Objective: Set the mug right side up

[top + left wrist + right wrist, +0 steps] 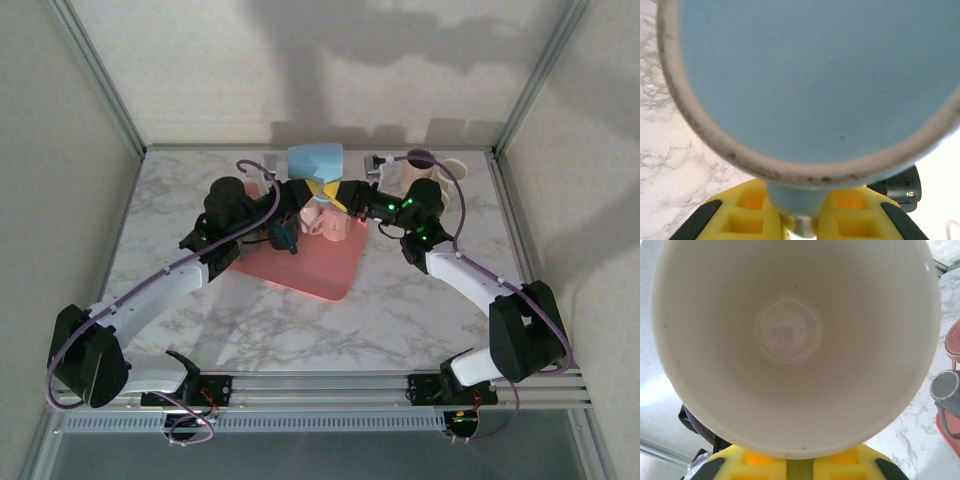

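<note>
gripping blue mug (315, 160) from both sides

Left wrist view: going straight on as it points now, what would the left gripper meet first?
The light blue ceramic mug: its round base stands directly ahead of the left gripper, which is shut on what looks like the mug's handle. What lies behind the mug is hidden.

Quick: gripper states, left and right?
Left gripper: closed on the handle of the light blue ceramic mug.
Right gripper: closed under that mug's rim; whether it grips anything cannot be told.
</note>
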You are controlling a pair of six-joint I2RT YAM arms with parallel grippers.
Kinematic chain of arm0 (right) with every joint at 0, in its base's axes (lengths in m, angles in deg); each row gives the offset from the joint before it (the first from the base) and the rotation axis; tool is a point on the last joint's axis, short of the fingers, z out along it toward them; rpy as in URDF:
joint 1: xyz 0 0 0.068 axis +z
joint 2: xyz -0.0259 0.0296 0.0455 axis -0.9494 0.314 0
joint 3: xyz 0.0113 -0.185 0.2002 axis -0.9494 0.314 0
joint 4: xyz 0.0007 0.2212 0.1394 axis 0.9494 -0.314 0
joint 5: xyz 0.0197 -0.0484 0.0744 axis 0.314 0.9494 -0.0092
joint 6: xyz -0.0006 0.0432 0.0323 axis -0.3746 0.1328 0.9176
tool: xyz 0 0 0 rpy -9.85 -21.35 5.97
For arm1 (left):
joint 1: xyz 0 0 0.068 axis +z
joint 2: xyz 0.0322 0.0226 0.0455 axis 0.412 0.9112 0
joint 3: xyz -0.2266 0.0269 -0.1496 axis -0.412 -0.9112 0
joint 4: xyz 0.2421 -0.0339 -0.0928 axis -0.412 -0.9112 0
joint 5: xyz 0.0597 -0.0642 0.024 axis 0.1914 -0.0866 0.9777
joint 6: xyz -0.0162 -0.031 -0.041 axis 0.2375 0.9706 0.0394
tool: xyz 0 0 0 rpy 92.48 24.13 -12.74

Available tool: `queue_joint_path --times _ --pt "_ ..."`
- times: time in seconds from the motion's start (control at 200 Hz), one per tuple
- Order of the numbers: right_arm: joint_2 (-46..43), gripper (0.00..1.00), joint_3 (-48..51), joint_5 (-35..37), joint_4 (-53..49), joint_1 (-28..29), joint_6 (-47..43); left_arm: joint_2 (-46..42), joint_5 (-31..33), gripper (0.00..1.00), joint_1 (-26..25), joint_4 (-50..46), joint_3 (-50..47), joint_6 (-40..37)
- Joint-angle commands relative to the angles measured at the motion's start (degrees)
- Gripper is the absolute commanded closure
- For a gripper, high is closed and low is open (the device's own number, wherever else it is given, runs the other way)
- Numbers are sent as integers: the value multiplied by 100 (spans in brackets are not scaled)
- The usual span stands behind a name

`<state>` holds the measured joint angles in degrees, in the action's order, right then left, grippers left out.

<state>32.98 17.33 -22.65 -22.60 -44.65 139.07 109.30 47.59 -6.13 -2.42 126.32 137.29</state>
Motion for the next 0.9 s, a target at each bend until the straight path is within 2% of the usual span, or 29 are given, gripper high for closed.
queue_joint_path --times 0.0,0.11,0.205,0.305,0.391,0.426,0.611,0.891 --pt "-72 95 11 334 156 41 -27 -69 30 100 -112 531 -90 -140" --pt "-170 100 -17 407 -105 38 -272 -78 39 98 -115 473 -92 -198" --pt "-307 100 -43 483 -421 42 -604 -100 81 87 -113 324 -74 -282" --pt "-512 100 -44 670 -869 37 -982 -146 155 69 -111 196 -70 -409" --pt "-673 100 -27 866 -1212 22 -1230 -231 194 46 -112 37 -65 -662" --pt "-753 100 -19 935 -1363 12 -1331 -285 225 42 -110 -55 -57 -795" --pt "-1229 100 -86 1251 -2636 -146 -2083 -559 48 34 65 -800 3 -1512" --pt "-1969 100 -377 2054 -5257 -544 -3620 -753 -22 33 465 -2148 196 -2790"
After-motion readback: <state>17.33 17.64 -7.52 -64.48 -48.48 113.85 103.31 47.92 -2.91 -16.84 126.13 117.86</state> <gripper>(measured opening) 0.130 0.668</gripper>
